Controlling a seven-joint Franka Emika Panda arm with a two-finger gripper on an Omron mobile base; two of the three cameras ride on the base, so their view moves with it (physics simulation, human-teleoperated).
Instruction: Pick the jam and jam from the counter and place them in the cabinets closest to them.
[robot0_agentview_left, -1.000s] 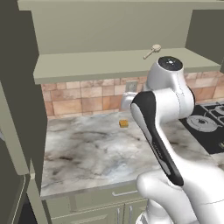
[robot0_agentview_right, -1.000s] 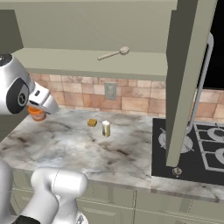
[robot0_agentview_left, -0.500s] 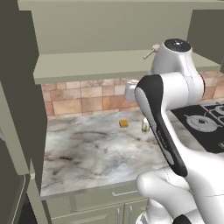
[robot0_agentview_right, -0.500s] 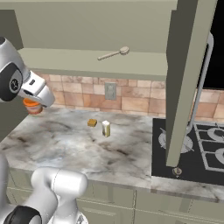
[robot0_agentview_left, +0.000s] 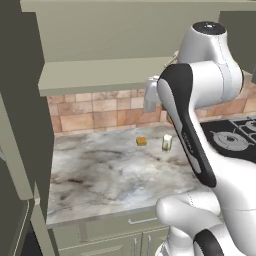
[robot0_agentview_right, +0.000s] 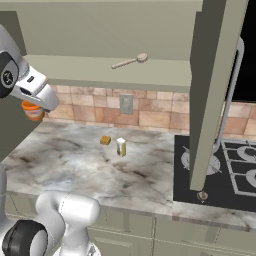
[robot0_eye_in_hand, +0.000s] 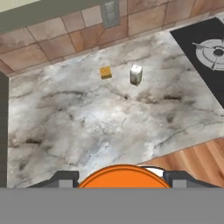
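My arm rises tall, elbow bent high beside the open cabinets, and my jaws hang in the air above the table, out near its front edge, about midway along it. Between them I hold a jam jar with an orange lid, the two tips pressed against its sides. In the hand view the lid is cut off by the lower edge, so I see just its upper arc; in the right base view the jar peeks out below my wrist, its body mostly in view.

On the table, well away from my jaws and nearer the stove, stand a small pale container and, just beside it, a little orange-brown block; I cannot tell what either is. A spoon lies on the cabinet shelf above them. The cabinet door hangs open in front of the stove.
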